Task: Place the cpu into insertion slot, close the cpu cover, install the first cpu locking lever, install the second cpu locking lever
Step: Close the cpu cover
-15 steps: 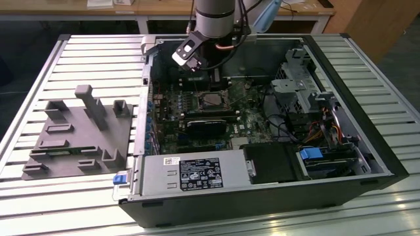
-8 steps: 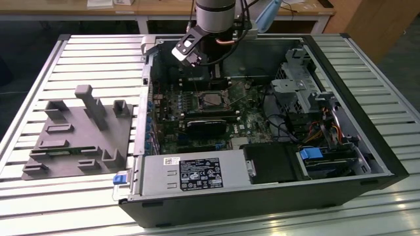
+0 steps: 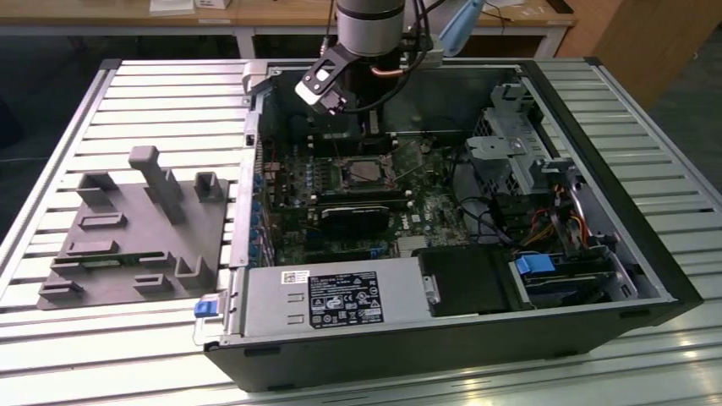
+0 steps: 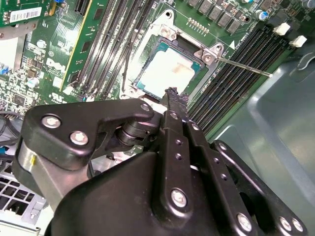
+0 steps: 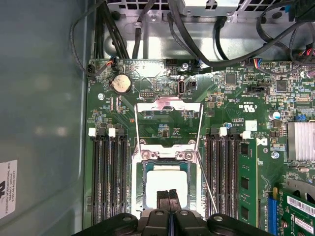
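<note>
Silver-grey, the cpu (image 5: 167,179) lay seated in the insertion slot (image 5: 137,192), directly under the tips of the end effector (image 5: 169,197). Its fingers seemed pressed together, gripping nothing. On the insertion slot's far side from those tips, the cpu cover (image 5: 167,104) stood flipped open. A thin locking lever (image 5: 206,183) angled away just beside the insertion slot.

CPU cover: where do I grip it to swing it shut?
Probably the tab on the free edge of the cpu cover, from the side away from the insertion slot; it stands open, hinged beside the slot, with thin side rails.
</note>
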{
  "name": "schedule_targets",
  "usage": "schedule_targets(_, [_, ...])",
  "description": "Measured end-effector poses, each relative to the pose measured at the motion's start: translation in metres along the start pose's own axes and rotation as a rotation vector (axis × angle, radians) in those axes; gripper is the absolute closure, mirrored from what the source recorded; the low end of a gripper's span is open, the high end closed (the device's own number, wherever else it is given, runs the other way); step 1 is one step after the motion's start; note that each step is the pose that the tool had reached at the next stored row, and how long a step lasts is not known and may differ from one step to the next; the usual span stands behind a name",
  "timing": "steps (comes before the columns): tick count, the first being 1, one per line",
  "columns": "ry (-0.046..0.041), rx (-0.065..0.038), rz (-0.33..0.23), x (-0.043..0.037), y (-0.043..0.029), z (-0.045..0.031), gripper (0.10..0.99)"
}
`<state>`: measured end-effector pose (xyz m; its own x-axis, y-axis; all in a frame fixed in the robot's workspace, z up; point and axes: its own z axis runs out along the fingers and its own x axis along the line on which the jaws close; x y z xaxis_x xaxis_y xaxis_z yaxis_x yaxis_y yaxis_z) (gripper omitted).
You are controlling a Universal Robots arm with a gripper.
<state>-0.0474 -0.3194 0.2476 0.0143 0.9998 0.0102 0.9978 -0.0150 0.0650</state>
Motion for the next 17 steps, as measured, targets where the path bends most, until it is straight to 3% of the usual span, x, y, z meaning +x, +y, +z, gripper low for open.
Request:
schedule_targets(6, [-0.0004,0.000,0.000,0.0000,0.0000,-0.0001,0.984])
schedule_targets(14, [-0.0002,0.000,0.000,0.0001,0.0006,-0.0100,0.984])
schedule_targets(17, [0.0000,0.000,0.000,0.0001,0.0007,-0.0101,0.984])
